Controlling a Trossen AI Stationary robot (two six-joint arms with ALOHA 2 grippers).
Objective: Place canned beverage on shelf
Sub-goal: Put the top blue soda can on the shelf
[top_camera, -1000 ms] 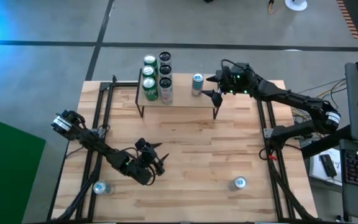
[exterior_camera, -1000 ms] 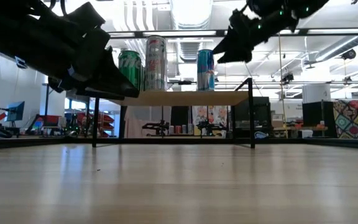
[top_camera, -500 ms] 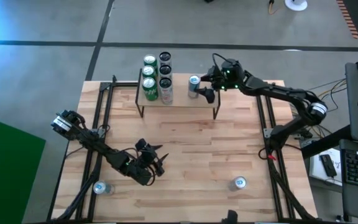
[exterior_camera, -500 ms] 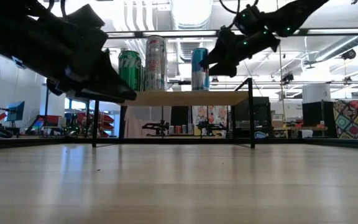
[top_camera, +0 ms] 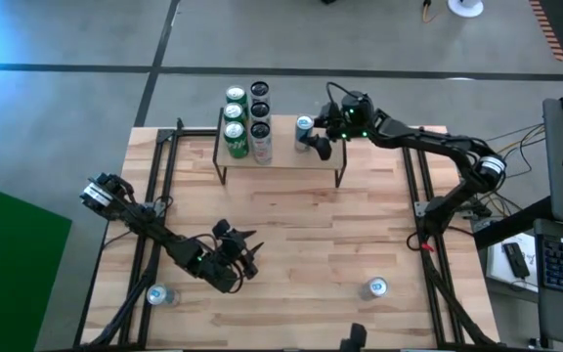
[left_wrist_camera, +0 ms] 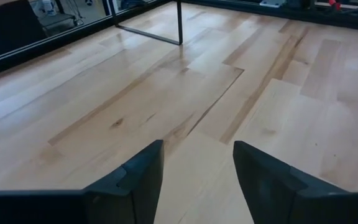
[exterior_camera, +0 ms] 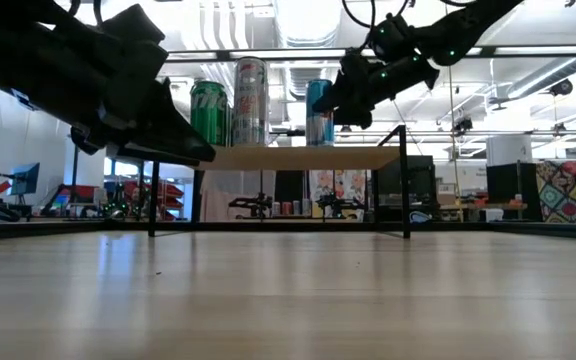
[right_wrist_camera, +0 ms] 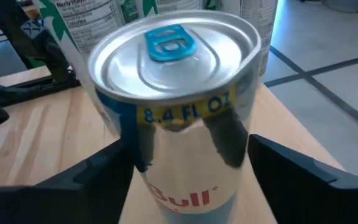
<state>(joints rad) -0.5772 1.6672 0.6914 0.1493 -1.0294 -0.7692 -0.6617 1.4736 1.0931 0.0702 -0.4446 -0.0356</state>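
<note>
The right tool [top_camera: 311, 137] is seen over the shelf [top_camera: 291, 156], with its fingers [right_wrist_camera: 303, 171] spread apart on either side of a blue-and-silver can [top_camera: 304, 127]. The can stands upright on the shelf top between those fingers; whether they touch its wall cannot be told. Beyond the can from the right tool, six more cans [top_camera: 246, 121] are grouped on the same shelf, three green and three dark-topped. The left tool [top_camera: 244, 256] is held low over the bare desk [top_camera: 301, 225], its fingers [left_wrist_camera: 135, 180] apart with nothing between them. Two further cans [top_camera: 160, 294] are found on the desk, one just beside the left arm and another [top_camera: 375, 287] well apart from both tools.
</note>
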